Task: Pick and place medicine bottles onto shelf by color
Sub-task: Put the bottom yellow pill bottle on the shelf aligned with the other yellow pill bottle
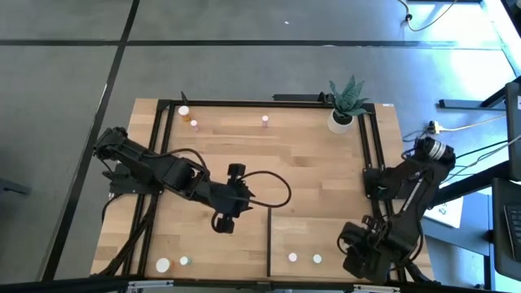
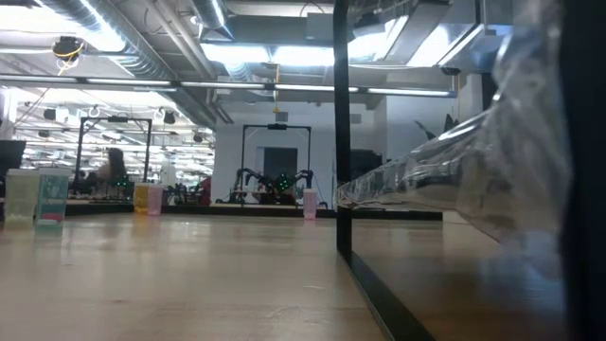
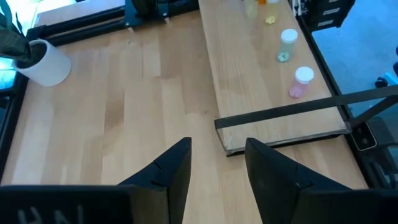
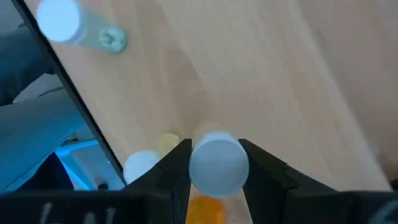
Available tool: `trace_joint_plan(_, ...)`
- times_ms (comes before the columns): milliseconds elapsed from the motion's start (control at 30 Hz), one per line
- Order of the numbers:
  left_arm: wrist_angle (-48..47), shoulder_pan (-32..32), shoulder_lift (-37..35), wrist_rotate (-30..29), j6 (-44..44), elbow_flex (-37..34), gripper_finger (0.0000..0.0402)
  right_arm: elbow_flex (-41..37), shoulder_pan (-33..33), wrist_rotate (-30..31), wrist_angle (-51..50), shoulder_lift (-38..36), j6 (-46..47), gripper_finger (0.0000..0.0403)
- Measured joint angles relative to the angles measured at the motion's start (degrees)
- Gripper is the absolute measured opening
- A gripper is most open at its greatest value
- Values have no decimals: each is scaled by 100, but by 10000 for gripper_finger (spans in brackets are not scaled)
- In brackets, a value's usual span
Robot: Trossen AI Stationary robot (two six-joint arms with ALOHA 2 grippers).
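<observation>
Looking overhead, I miss what my right claw [image 4: 214, 163] pinches; its wrist view shows an orange bottle [image 4: 216, 171]; left claw [image 3: 217, 163] spread.

Your two arms are dark, chunky jointed links; a black cable loops off the left arm [image 1: 163, 169], and each end effector carries two angular black fingers [image 3: 171, 171].

Pale smooth wood tabletop [image 1: 309, 175], matt black metal frame [image 1: 269, 102], seemingly glossy plastic bottle cap [image 4: 218, 163].
</observation>
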Motion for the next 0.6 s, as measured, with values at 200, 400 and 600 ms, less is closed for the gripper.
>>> trace_joint_plan(200,2,0,-2,-2,1,0,144,-2,-4,4,31,304,-34,122)
trace_joint_plan(400,2,0,-4,-2,2,0,144,-2,-2,0,34,423,-44,122)
trace_joint_plan(600,4,0,-7,-2,2,0,144,-1,-4,2,34,429,-53,122)
